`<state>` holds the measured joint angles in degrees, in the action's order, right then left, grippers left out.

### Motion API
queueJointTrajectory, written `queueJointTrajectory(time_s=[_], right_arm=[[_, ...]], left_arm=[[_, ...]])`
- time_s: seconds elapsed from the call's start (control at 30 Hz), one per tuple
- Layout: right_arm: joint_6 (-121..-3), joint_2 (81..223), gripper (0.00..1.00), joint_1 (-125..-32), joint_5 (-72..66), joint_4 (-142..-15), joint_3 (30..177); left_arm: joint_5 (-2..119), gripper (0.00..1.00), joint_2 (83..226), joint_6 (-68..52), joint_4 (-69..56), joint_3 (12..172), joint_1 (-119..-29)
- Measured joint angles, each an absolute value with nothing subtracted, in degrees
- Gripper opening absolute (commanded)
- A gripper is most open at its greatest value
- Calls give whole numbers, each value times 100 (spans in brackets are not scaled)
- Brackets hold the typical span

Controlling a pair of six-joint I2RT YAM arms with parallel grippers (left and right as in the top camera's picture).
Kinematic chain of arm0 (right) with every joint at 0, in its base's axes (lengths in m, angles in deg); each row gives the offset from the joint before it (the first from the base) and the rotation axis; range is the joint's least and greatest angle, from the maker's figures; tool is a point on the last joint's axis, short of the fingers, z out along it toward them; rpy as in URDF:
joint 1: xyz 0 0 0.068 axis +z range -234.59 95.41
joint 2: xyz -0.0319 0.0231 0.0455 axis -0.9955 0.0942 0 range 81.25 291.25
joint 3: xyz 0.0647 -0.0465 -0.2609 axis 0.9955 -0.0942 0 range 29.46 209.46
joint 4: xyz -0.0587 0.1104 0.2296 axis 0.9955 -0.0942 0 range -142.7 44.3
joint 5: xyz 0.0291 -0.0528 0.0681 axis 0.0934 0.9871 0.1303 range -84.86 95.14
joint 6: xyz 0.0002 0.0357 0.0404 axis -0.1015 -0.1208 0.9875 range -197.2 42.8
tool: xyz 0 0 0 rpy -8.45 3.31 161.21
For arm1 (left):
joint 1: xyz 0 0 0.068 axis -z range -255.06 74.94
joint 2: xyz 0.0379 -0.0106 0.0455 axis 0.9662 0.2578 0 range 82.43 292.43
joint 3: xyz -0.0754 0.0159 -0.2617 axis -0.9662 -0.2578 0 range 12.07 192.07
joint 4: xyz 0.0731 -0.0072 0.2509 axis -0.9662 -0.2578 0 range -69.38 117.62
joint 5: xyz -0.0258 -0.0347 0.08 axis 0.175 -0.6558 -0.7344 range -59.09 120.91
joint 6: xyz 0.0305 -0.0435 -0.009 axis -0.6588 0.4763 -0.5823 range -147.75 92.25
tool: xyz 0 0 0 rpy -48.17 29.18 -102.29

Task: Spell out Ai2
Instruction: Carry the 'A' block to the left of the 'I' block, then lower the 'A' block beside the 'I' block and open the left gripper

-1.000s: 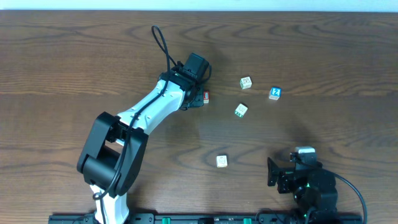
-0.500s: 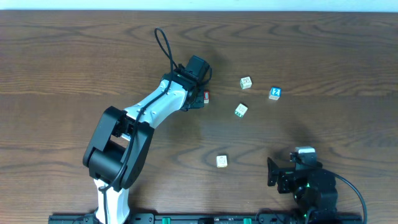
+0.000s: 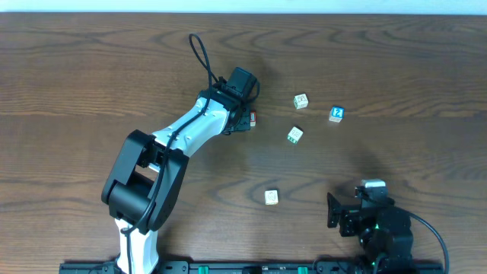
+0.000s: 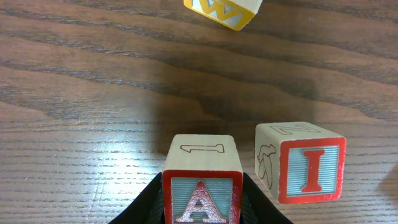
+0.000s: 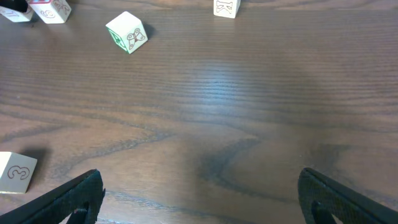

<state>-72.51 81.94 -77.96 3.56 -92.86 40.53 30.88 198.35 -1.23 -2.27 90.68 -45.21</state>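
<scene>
Brown wooden tabletop (image 3: 91,76): nearest, the right hand (image 5: 199,199) hovers with jaws spread wide. Left hand (image 3: 247,119) grips the A block (image 4: 202,200); the I block (image 4: 308,165) sits just beside it at 3 o'clock, and the W block (image 4: 222,11) lies farther off at 12 o'clock.

A blk (image 4: 202,186), I blk (image 4: 303,163), 3 blk (image 5: 16,173).

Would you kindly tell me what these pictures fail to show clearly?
Overhead: A block almost wholly hidden beneath the left gripper.
Left wrist: yellow W block cut off by the top edge.
Right wrist: K block cut off by the top edge.
</scene>
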Motion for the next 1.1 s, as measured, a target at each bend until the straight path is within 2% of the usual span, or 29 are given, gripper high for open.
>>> queueJointTrajectory(time_s=[0.33,0.53,0.67,0.7,1.1], right_arm=[[-7251,8194,99,-7796,358,-9286,4053],[-7251,8194,99,-7796,358,-9286,4053],[-7251,8194,99,-7796,358,-9286,4053],[-7251,8194,99,-7796,358,-9286,4053],[-7251,8194,99,-7796,356,-9286,4053]], left_arm=[[3071,6,19923,-123,-166,9074,-4521],[3066,28,19925,-123,-124,9074,-4521],[3055,34,19936,-123,-61,9074,-4521],[3053,40,19940,-127,-54,9074,-4521],[3051,41,20041,-147,-48,9072,-4521]])
